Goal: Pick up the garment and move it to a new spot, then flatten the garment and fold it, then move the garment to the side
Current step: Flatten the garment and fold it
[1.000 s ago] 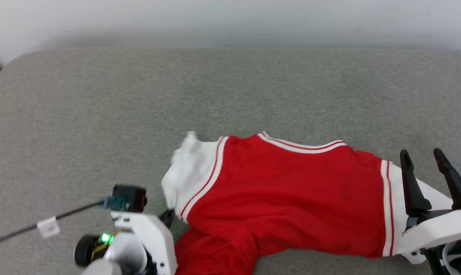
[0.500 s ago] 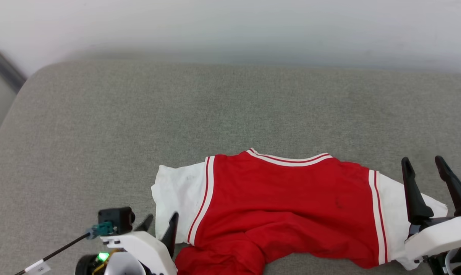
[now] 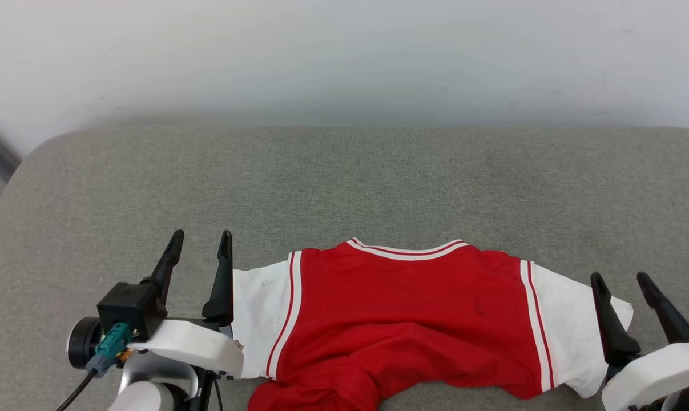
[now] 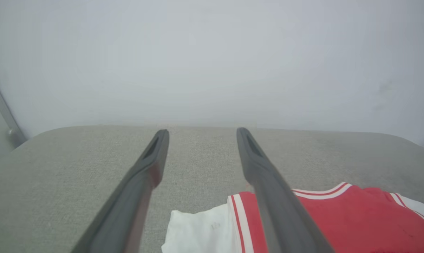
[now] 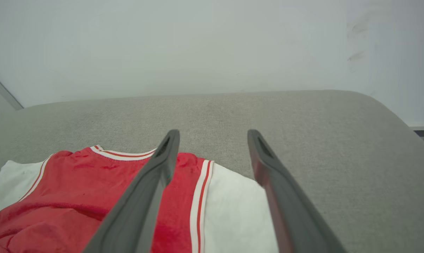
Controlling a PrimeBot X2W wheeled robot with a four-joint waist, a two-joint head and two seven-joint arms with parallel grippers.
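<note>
The garment [image 3: 401, 308], a red shirt with white striped sleeve ends, lies spread on the grey cushion [image 3: 344, 182], collar toward the wall; its lower part is bunched at the near edge. My left gripper [image 3: 200, 241] stands open just left of the white left sleeve [image 3: 258, 319], holding nothing. In the left wrist view the open left gripper [image 4: 201, 133] points at the wall, with the sleeve [image 4: 201, 232] under its fingers. My right gripper [image 3: 621, 281] is open over the right sleeve [image 3: 567, 325]. The right wrist view has the right gripper [image 5: 213, 134] above the garment [image 5: 74, 200].
A pale wall [image 3: 344, 57] rises behind the cushion. The cushion's rounded left corner [image 3: 41, 154] drops off toward a dark strip. Bare grey cushion lies beyond the collar and to the left of the shirt.
My left gripper has opened, let go of the left sleeve and risen beside it, pointing at the wall. The sleeve now lies flat. The head camera has tilted, showing more wall.
</note>
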